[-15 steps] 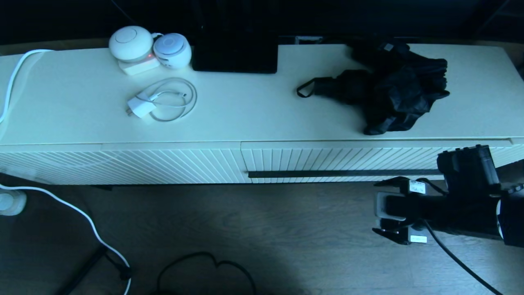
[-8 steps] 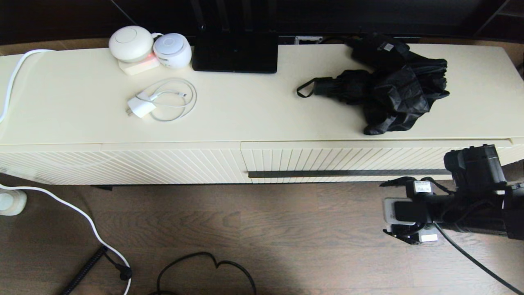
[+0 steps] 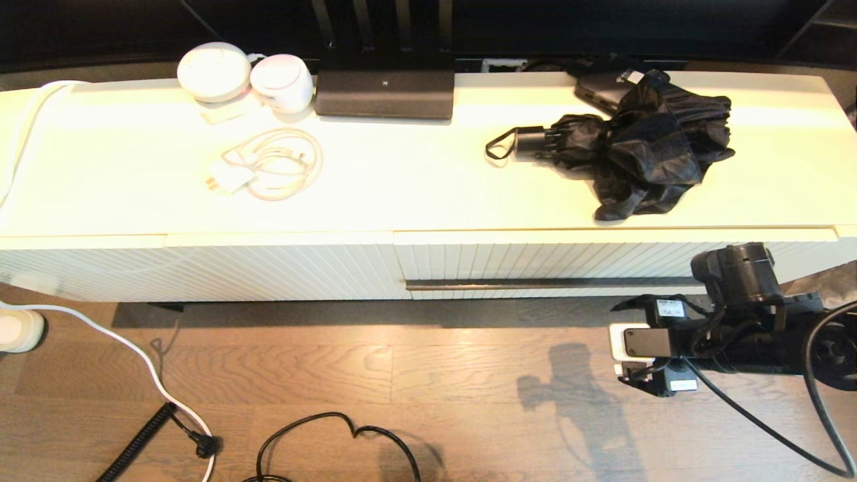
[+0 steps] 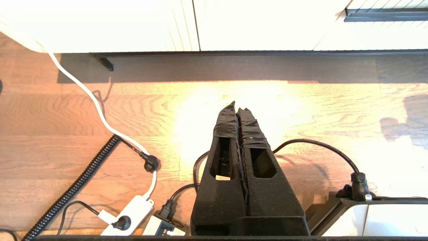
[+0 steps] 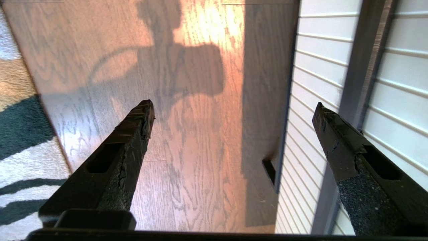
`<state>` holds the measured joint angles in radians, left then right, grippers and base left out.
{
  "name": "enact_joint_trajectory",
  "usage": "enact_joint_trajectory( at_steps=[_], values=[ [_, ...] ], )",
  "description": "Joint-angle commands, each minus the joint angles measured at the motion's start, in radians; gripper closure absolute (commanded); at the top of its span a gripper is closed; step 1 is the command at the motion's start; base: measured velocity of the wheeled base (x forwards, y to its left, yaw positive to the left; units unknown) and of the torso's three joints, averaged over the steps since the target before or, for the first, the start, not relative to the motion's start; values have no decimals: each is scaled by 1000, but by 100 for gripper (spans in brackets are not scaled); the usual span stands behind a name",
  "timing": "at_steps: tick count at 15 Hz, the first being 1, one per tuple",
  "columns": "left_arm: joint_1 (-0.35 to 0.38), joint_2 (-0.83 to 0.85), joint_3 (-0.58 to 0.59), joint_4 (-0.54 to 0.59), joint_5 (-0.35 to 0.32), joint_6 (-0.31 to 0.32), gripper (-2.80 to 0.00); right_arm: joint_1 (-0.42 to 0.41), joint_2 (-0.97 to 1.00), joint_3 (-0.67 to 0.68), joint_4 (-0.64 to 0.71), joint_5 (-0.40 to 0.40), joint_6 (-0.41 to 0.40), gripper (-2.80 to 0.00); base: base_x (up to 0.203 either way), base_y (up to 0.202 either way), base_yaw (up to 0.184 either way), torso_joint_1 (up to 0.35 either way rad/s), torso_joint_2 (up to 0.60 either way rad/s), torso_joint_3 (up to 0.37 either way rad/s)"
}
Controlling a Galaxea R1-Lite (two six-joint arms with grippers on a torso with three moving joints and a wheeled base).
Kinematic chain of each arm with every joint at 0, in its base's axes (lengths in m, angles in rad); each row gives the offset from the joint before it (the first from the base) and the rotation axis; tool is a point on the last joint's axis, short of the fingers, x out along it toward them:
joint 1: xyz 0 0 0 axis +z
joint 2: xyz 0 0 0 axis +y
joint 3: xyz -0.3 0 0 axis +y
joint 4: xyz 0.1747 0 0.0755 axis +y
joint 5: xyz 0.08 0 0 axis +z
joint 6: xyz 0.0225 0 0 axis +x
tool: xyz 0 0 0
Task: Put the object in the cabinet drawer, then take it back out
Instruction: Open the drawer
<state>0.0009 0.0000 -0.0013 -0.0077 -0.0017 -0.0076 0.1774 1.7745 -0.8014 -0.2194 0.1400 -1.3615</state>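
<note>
The black folding umbrella [image 3: 636,150] lies on the cabinet top at the right, fabric loosely bunched, its short handle [image 3: 529,142] and wrist loop pointing left. Below it the cabinet drawer [image 3: 569,258] is closed, its dark bar handle [image 3: 549,284] running along the ribbed front. My right gripper [image 3: 617,345] hovers open and empty over the floor in front of the drawer's right end. In the right wrist view the right gripper [image 5: 233,104] has one finger overlapping the bar handle [image 5: 367,53]. My left gripper [image 4: 238,106] is shut and empty, high over the floor, out of the head view.
A flat black box [image 3: 602,90] sits behind the umbrella. A black device [image 3: 385,94], two white round units [image 3: 214,70] and a charger with its cable [image 3: 268,164] occupy the top's left. Cables [image 3: 335,435] and a power strip [image 4: 128,214] lie on the floor.
My right gripper shifted slightly right, then back left, while its wrist turned. The umbrella and the drawer have not moved.
</note>
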Motion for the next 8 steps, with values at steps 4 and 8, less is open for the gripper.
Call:
enact_joint_trajectory(
  at_steps=[4,8],
  values=[
    [1,0,0,0,0,0,0,2,54,-16,-17,1,-4,-280,0,0,0,0,0,0],
    [1,0,0,0,0,0,0,1,84,-32,-62,3,-4,-280,0,0,0,0,0,0]
  ],
)
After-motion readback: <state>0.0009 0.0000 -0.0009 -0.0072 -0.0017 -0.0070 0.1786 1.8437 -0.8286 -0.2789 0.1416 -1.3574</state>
